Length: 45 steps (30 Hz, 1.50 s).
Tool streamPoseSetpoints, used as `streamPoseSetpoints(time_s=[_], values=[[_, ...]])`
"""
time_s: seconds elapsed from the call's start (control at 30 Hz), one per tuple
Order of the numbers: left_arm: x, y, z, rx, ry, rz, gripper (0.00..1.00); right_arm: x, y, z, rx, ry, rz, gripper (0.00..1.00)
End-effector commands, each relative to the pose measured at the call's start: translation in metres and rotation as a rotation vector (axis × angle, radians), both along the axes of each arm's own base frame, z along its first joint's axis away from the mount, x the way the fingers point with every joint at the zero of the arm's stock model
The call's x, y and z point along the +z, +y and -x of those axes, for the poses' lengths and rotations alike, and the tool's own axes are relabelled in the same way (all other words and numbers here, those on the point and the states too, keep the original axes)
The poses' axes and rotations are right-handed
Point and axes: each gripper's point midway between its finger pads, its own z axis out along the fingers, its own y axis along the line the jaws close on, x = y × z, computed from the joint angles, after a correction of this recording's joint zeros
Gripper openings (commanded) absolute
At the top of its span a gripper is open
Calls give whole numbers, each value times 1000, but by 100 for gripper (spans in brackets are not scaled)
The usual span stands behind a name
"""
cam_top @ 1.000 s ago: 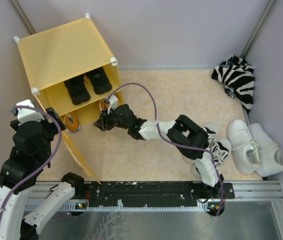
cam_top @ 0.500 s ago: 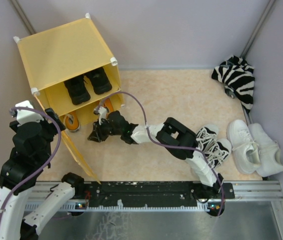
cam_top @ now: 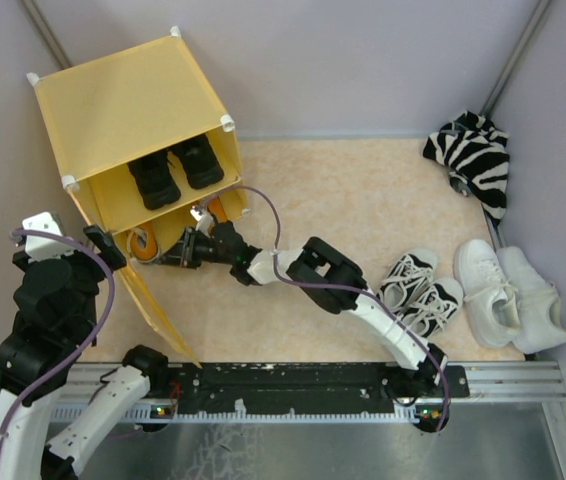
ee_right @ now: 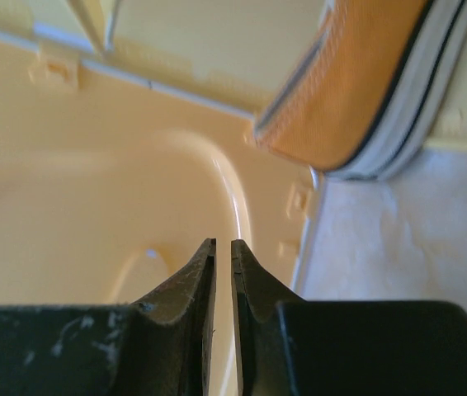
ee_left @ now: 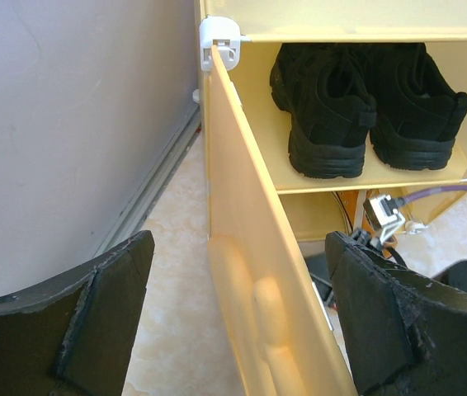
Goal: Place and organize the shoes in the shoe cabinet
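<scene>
The yellow shoe cabinet (cam_top: 128,105) stands at the far left with its door (cam_top: 153,305) swung open. The black pair (cam_top: 175,165) sits on its shelf and also shows in the left wrist view (ee_left: 365,103). Orange sneakers (cam_top: 143,242) lie in the lower compartment; one shows in the right wrist view (ee_right: 357,91). My right gripper (cam_top: 168,257) is shut and empty, low at the mouth of that compartment, with its tips (ee_right: 224,247) facing the yellow panel. My left gripper (ee_left: 242,322) is open and straddles the door's edge (ee_left: 258,272) without touching it.
Black-and-white sneakers (cam_top: 421,290) and white sneakers (cam_top: 513,295) lie on the floor at the right. A zebra-striped cloth (cam_top: 475,155) sits in the far right corner. Grey walls close in left, back and right. The right arm's cable (ee_left: 431,194) hangs in front of the cabinet.
My right arm has stretched further left, carrying its shut gripper to the lower compartment beside the orange sneaker. My left arm has barely moved.
</scene>
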Motion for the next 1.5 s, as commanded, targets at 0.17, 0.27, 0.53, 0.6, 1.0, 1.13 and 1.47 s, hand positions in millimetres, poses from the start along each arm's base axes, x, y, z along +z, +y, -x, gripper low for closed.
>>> streamPoseSetpoints(time_s=[0.17,0.27,0.53,0.6,1.0,1.13,1.47], values=[[-2,6,12,0,1,-11,90,-8,33,-27,-89,155,65,12],[0,5,11,0,1,-12,90,-13,32,-27,-114,150,112,12],[5,-2,3,-25,-11,0,90,-30,38,-49,-198,168,145,12],[6,-3,2,-29,-15,3,90,-33,42,-57,-219,175,138,12],[13,2,10,-21,-43,11,90,-33,37,-113,-386,226,29,12],[16,5,12,-12,-47,4,90,0,29,-118,-376,204,-77,12],[15,3,10,-18,-46,14,90,25,34,-110,-303,163,-75,12]])
